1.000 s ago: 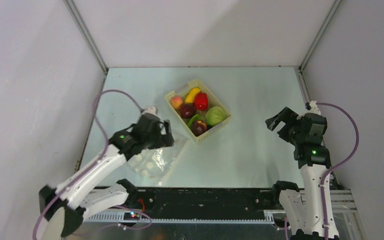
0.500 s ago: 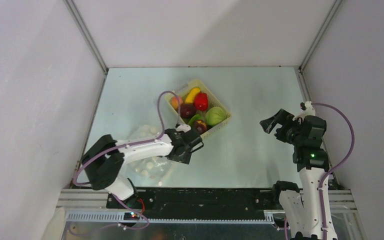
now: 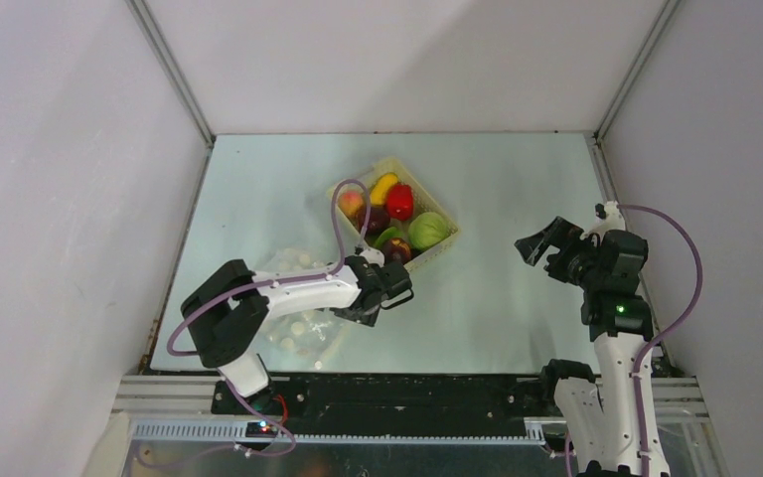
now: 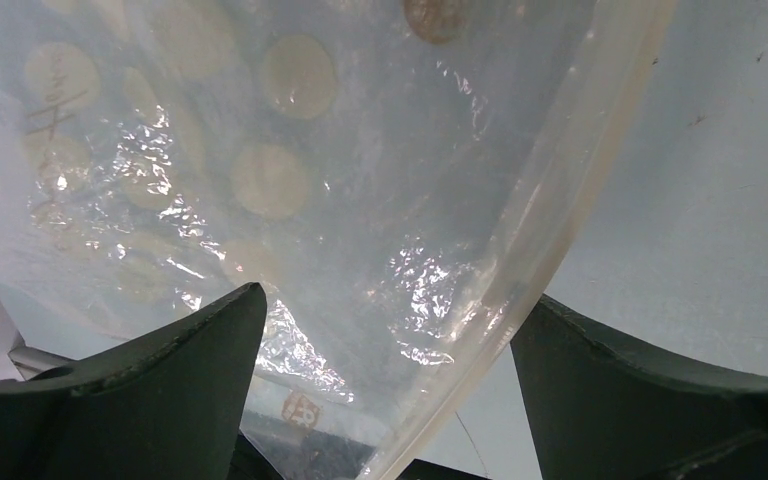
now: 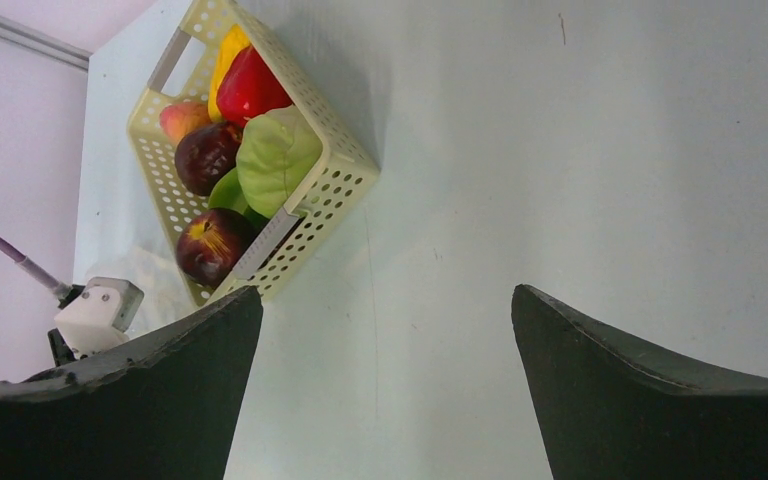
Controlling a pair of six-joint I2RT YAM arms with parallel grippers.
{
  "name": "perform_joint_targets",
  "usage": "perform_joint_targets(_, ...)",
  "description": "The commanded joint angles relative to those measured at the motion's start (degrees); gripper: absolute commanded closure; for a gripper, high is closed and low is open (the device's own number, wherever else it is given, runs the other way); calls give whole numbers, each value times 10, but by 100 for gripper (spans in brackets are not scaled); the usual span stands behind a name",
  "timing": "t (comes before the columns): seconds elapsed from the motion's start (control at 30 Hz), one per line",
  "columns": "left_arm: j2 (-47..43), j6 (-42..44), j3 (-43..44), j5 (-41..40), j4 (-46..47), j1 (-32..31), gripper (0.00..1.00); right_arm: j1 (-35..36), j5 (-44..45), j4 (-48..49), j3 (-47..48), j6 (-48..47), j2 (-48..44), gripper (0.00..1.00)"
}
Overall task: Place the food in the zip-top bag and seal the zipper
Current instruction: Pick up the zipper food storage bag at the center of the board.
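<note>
Both agape — left pincer [image 4: 388,300] over zip-top bag [image 4: 260,180], right pincer [image 5: 385,292] aloft

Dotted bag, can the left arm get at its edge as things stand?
Probably yes: the left tool is open right over the bag, its edge strip between the fingers, nothing covering it.

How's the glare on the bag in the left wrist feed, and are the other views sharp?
Left wrist: bright glints on the crinkled zip-top bag, dots readable; the left pincer fingers dark. Right wrist: basket and food crisp, evenly lit. Top external: no glare, bag faint against the table.
</note>
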Motion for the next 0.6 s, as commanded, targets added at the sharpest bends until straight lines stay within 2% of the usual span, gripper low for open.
perform_joint_targets(0.0,-32,-7,16,-15,5,-3,6,-3,-7,19,0,-9,-6,0)
perform_joint_targets(0.17,-35,-11,22,-32,-15,-3,9,-3,-10,22,-3,-9,-6,0)
perform_joint_targets(0.3,-30,-13,23,-40,-23,-2,17,-2,-10,22,-3,-10,-6,0)
perform_joint_targets(0.57,-20,-16,32,-48,-22,-3,50,-3,-12,23,-3,-10,-9,0)
